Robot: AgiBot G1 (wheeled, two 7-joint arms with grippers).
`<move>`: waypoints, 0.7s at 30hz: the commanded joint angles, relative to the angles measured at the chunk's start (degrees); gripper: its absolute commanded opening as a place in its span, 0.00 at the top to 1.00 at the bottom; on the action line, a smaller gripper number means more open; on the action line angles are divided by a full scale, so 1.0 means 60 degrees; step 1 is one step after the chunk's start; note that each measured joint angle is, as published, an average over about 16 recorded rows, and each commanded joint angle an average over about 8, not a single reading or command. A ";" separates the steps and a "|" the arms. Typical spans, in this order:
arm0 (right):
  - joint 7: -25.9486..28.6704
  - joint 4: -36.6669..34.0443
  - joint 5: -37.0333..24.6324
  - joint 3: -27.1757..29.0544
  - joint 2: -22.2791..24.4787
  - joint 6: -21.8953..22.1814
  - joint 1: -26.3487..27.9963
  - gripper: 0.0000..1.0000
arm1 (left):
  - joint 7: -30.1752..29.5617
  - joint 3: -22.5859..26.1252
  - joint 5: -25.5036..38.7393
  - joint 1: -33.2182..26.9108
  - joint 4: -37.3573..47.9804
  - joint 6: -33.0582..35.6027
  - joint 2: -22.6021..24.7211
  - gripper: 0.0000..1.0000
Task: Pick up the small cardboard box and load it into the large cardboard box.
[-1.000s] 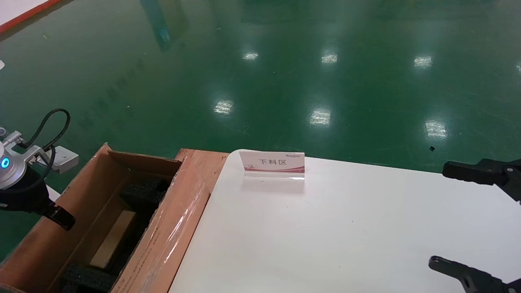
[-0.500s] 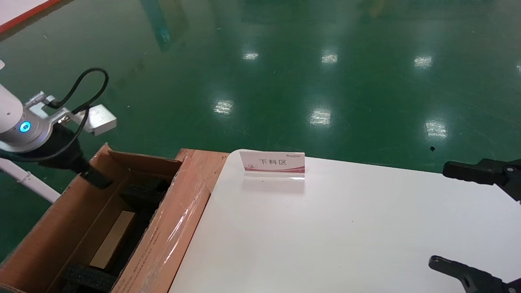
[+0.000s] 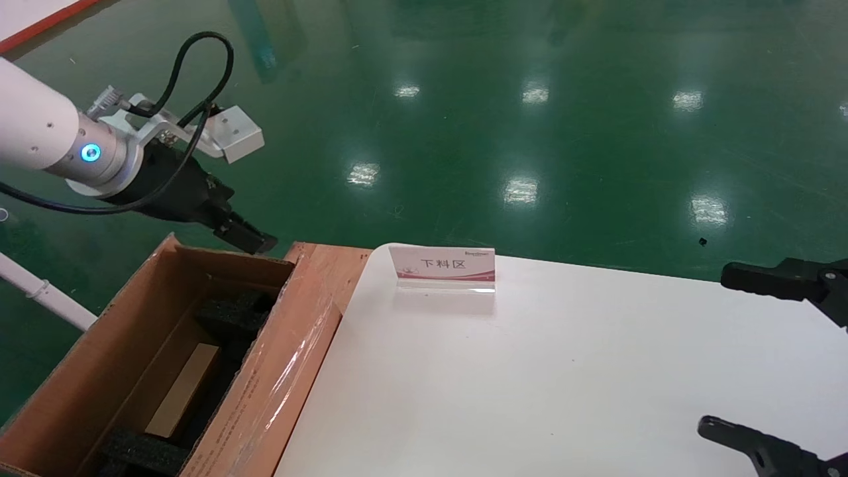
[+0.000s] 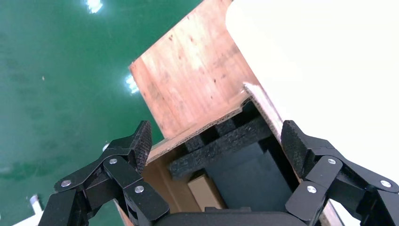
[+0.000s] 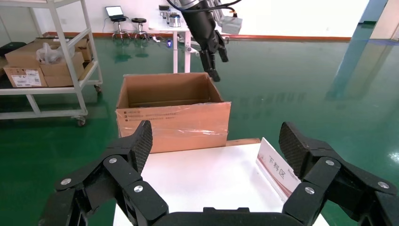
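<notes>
Where foam lines corrugated large cardboard box point(image 3: 79, 371)

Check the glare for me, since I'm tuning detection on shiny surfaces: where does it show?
Head view: ceiling lights mirror as bright patches on the green floor, and the taped flap of the large cardboard box shines. Left wrist view: the white table is washed out. Right wrist view: the tape glints only faintly.

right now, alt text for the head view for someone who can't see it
The small cardboard box lies inside the large cardboard box, between black foam inserts. The left gripper hangs open and empty above the carton's far end. The right gripper is open over the white table, which carries a small sign.
</notes>
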 commanded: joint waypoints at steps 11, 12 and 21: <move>-0.0004 -0.0006 -0.0001 -0.0003 0.0001 0.0000 0.0002 0.00 | 0.1407 -0.2505 -0.1037 0.1815 0.0050 0.0466 0.0045 0.00; -0.0004 -0.0007 0.0000 -0.0004 0.0001 0.0000 0.0002 0.00 | 0.1591 -0.2829 -0.1154 0.2060 0.0062 0.0550 0.0043 0.00; -0.0006 -0.0008 0.0002 -0.0008 0.0003 0.0001 0.0004 0.00 | 0.3233 -0.5714 -0.2191 0.4249 0.0168 0.1293 0.0033 0.00</move>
